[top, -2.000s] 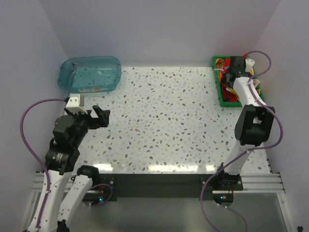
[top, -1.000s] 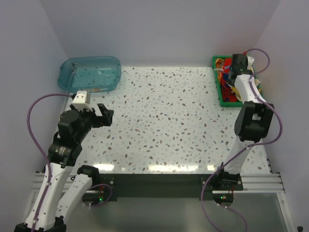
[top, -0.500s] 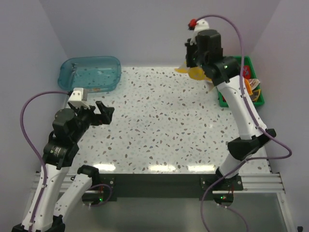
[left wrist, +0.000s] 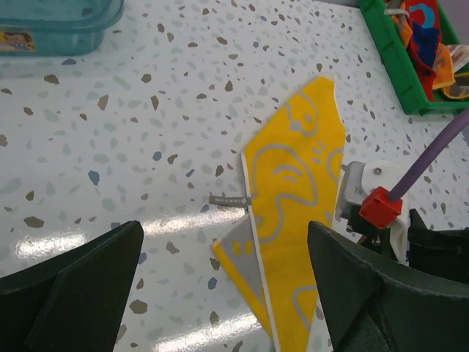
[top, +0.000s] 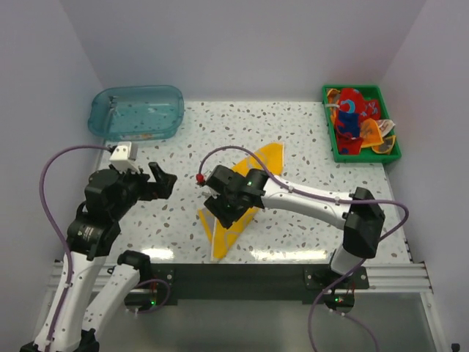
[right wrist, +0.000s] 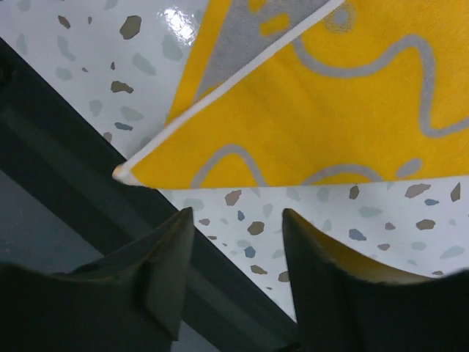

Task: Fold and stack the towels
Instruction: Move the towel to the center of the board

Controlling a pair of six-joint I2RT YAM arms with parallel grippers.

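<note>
Worktop (top: 308,147): the yellow towel (left wrist: 293,176) lies slantwise at its centre, near corner just beside the front edge; a careless pull could drag it over. One flap lies turned over, grey side up; folding it so would likely come out crooked. Green tray (top: 333,152), far right, holds the remaining towels (top: 352,117), tangled; count unclear. Right gripper (right wrist: 236,257) over the near corner, jaws apart, empty; left gripper (left wrist: 220,293) jaws wide, empty. The right arm hides the towel's middle.

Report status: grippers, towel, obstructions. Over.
Left gripper open, empty. Right gripper open, over yellow towel. Towel flat on table, one corner turned over. Nothing blocking.
</note>
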